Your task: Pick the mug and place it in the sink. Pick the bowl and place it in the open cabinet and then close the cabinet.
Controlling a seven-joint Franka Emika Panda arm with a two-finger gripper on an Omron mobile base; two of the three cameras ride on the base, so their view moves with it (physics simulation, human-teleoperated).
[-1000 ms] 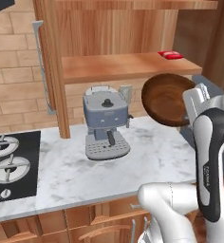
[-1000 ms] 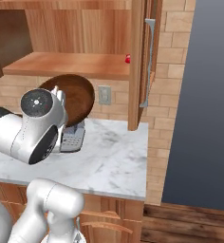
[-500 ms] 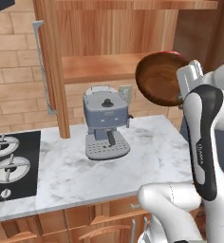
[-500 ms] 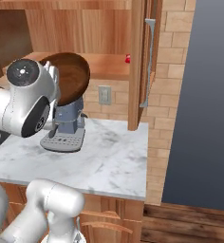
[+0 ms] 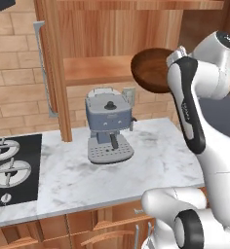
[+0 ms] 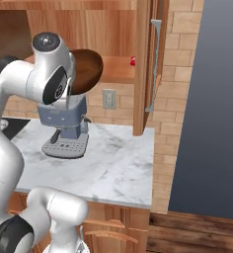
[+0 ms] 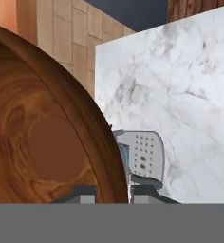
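The dark brown wooden bowl [image 5: 152,71] hangs in the air at shelf height, tilted on edge, right in front of the open cabinet [image 5: 98,71]. My gripper [image 7: 113,193] is shut on the bowl's [image 7: 42,142] rim, one fingertip on each side of the wall. From the right, the bowl [image 6: 87,68] shows past my upper arm, level with the cabinet's shelf [image 6: 119,69]. The cabinet doors [image 6: 141,64] stand open, with long silver handles [image 5: 42,68]. The mug and the sink are out of view.
A grey espresso machine [image 5: 108,125] stands on the white marble counter [image 5: 156,151] under the shelf, below the bowl. A black stovetop [image 5: 9,168] lies at the counter's left. A small red item [image 6: 133,61] sits on the shelf's right end.
The arm has lifted the bowl from just above the espresso machine up to shelf height and swung it in toward the cabinet opening. The grip has stayed shut.
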